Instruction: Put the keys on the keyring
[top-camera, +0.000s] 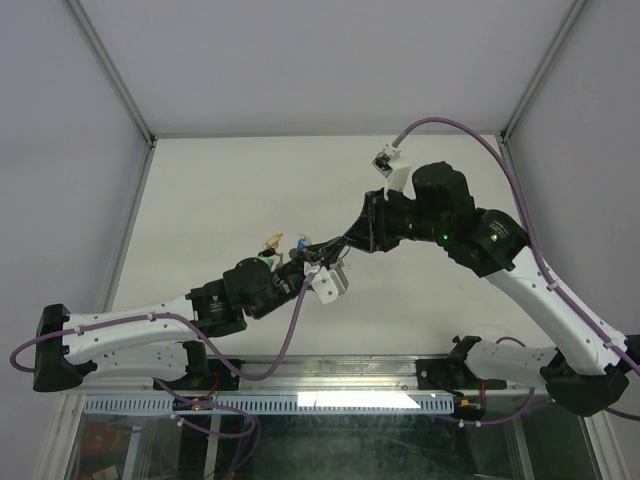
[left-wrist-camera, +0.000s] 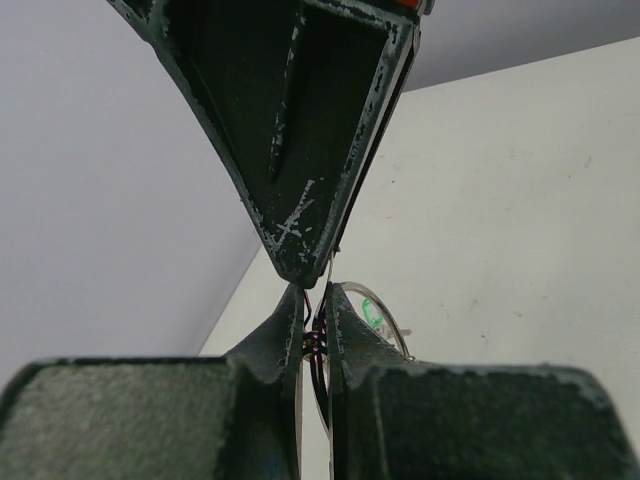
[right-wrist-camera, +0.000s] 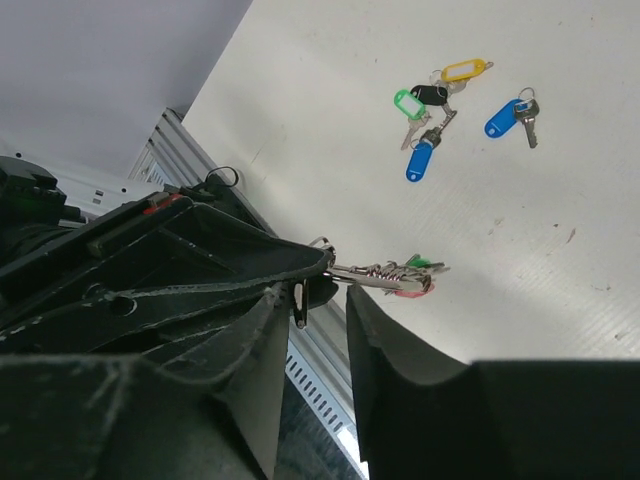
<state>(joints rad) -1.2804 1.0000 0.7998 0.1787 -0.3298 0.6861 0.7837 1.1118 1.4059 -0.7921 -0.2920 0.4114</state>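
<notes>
We saw keyring (right-wrist-camera: 372, 272), clenched in left jaws, lying crosswise just ahead of parted right jaws.

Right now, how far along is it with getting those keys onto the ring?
Partly done: the thin silver wire keyring already carries red- and green-capped keys. In hand: the left end effector is shut on that ring, and the right end effector stands open right beside it. Left: the yellow, green, black and blue tagged keys lie loose on the white table.
</notes>
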